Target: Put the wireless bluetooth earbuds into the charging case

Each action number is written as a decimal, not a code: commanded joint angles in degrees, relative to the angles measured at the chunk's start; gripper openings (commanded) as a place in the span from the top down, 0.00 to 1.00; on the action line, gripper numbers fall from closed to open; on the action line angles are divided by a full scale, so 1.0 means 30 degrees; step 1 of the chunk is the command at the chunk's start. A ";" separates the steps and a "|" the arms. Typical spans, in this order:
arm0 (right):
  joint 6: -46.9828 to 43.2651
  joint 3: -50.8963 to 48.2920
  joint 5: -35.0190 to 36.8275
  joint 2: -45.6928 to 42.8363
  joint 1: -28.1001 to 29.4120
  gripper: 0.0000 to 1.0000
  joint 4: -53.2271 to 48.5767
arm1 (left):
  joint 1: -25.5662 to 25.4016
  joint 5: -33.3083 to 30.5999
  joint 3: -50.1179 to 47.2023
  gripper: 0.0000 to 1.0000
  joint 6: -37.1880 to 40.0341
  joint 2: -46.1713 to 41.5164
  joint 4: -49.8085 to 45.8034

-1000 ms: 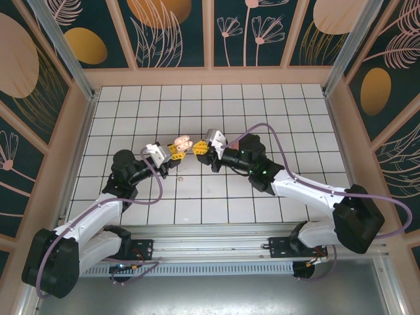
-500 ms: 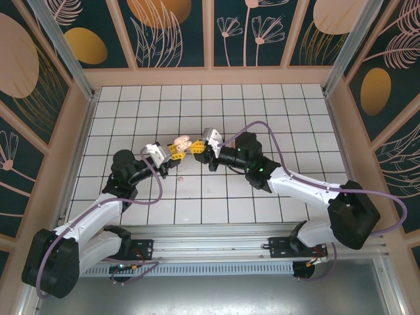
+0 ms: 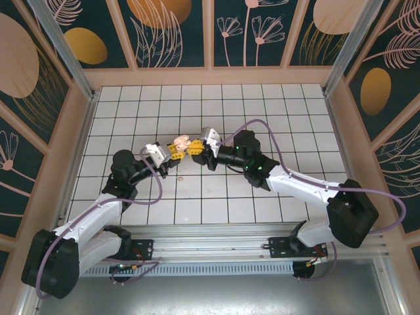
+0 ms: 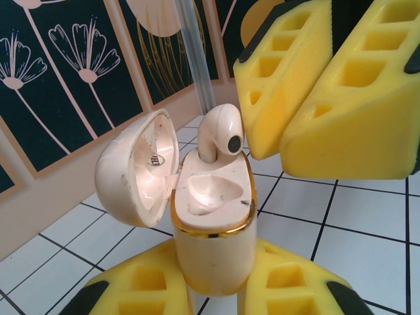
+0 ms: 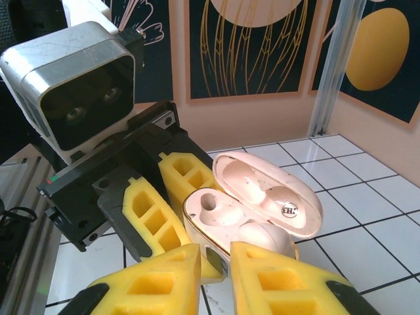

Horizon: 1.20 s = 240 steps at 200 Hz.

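Observation:
My left gripper is shut on the cream, gold-rimmed charging case, holding it upright with its lid swung open. One cream earbud stands in the far socket, and the near socket is empty. My right gripper hovers just beside that earbud, its yellow fingers a little apart with nothing between them. From above, the two grippers meet at the case over mid-table. A tiny pink bud lies on a tile nearby.
White tiled floor inside a walled enclosure with patterned panels. Both arms reach in from the near edge, and purple cables loop above them. Open tiles lie to the far left, far right and back.
The right arm has pushed a little leftward to the case. Its jaws have parted slightly, leaving the earbud sitting in the socket. The left arm has held still.

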 commanded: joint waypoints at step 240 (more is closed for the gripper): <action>0.0056 0.1501 -0.0242 0.0210 -0.0537 0.90 -0.0282 | -0.0231 0.0717 0.0480 0.97 0.0442 -0.0581 0.0217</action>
